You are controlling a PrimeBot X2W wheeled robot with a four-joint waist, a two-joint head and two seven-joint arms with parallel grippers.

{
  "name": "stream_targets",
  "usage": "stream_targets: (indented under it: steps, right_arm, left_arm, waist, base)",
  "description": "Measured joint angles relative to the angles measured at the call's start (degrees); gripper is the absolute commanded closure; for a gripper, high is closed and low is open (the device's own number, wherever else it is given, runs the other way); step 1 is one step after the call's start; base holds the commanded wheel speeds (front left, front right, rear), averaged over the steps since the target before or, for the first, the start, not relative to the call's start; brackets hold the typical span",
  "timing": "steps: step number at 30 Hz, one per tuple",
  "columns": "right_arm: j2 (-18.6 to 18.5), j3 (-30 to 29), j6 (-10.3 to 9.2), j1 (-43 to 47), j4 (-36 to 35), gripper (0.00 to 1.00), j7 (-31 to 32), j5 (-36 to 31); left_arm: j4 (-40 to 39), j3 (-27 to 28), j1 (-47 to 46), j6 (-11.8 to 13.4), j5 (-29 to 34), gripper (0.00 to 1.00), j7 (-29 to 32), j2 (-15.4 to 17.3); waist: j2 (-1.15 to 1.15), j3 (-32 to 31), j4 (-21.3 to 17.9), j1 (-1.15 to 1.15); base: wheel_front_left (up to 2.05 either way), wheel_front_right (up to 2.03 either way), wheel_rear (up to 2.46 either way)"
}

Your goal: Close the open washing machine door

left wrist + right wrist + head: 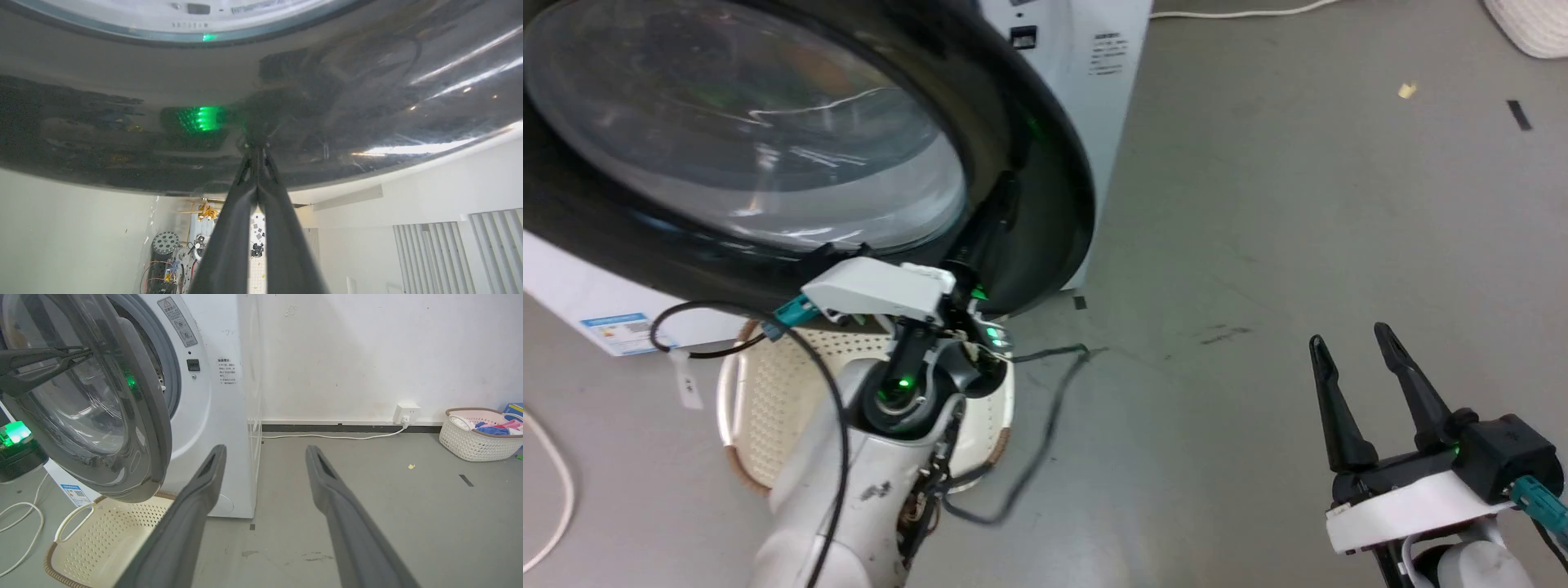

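**Q:** so what's the count here?

**A:** One boxy white washing machine [212,416]. One round washing machine door [743,139] with a glossy black rim and bulging clear glass, swung out above a cream perforated basket [768,392]. A second basket [478,441] sits at the floor's edge by the wall.

**Q:** grippers?

**A:** Two. The left gripper [257,149] has its fingers pressed together, tips on the door's rim. The right gripper [1347,335] is spread and empty.

the washing machine door [94,416] stands ajar before the washing machine [212,416], over a laundry basket [110,535].

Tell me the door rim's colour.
Black. The washing machine door shows best in the right wrist view.
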Motion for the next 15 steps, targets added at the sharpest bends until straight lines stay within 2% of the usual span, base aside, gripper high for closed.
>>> stream_targets:
  steps: [4,7,8,9,13,15]
  right_arm:
    - [0.0,0.5,0.00,0.0,0.1,0.00,0.0,0.1]
    - [0.0,0.5,0.00,0.1,0.0,0.00,0.0,0.1]
    - [0.0,0.6,0.00,0.1,-0.1,0.00,0.0,0.2]
    - [0.0,0.5,0.00,0.3,-0.3,0.00,0.0,0.3]
    - [-0.2,1.1,0.00,2.0,-0.7,0.00,0.0,0.5]
    - [-0.7,2.5,0.00,3.1,-0.6,0.00,0.0,0.5]
  left_arm:
    - [-1.0,-1.7,0.4,0.0,3.4,1.00,-1.4,0.0]
    - [-3.3,-2.4,3.2,0.0,10.2,1.00,-3.9,0.0]
    - [-4.3,-2.7,4.8,0.0,12.6,0.62,-5.1,0.2]
    - [-5.2,-3.0,6.7,0.0,14.4,0.00,-6.3,0.4]
    - [-9.1,-3.0,14.7,0.0,17.9,0.00,-10.6,1.9]
    - [-11.4,-4.4,17.6,0.0,24.1,0.00,-13.2,5.1]
  waist:
    - [0.00,-0.9,1.7,-0.01]
    - [0.00,-2.2,3.2,-0.01]
    - [0.00,-2.8,3.8,-0.01]
    - [0.00,-3.4,4.4,-0.01]
    - [0.00,-5.9,7.4,-0.02]
    - [0.00,-7.3,9.0,-0.03]
  base:
    - [0.00,0.00,0.00]
    - [0.00,0.00,0.00]
    - [0.00,0.00,0.00]
    - [0.00,0.00,0.00]
    - [0.00,0.00,0.00]
    - [0.00,0.00,0.00]
